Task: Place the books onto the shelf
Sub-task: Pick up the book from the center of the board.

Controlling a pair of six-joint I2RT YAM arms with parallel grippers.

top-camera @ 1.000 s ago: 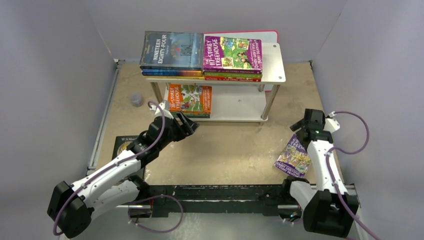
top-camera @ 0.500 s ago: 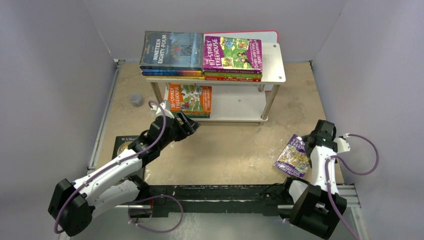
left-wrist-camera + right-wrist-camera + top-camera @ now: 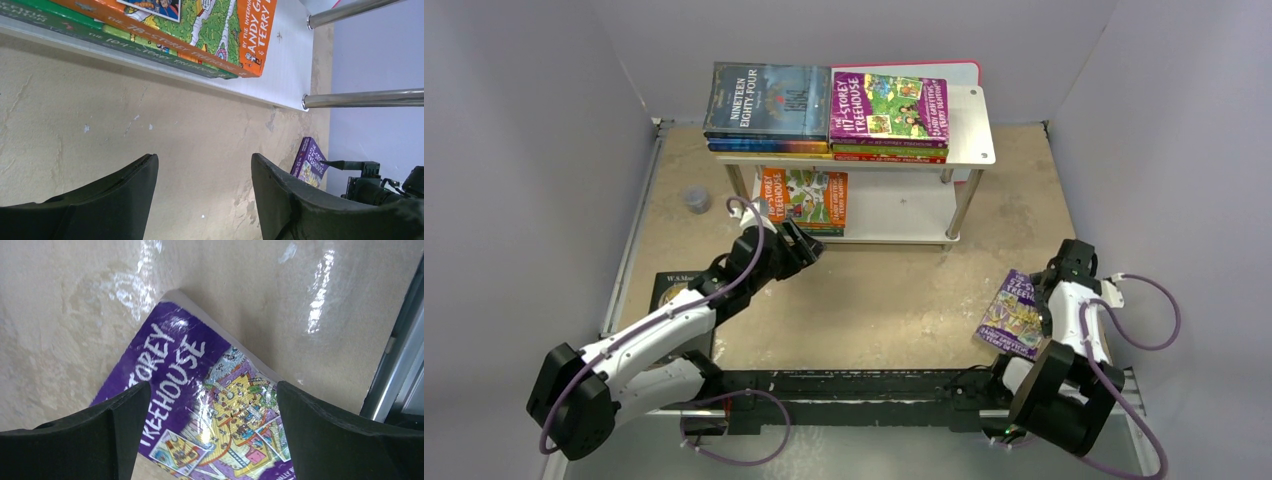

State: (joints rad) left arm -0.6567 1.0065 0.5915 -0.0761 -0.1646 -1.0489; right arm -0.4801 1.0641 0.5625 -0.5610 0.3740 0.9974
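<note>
Nearest, well in front of the shelf (image 3: 972,130) on its right, a purple book (image 3: 200,410) lies on the worktop (image 3: 874,300). The right end effector (image 3: 212,385) is spread wide just above it, gripping nothing. A black book (image 3: 664,290) lies front-left of the shelf. The left end effector (image 3: 204,162), wide and empty, hovers before the shelf's lower tier, where an orange book (image 3: 804,197) lies. Two book stacks (image 3: 769,100) sit on top.

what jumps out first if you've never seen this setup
The shelf at the far middle, its top board stacked with colourful books. Nearer, a purple Treehouse book lies on the table under the open right fingers, while the open left fingers point at the lower tier's orange book.
</note>
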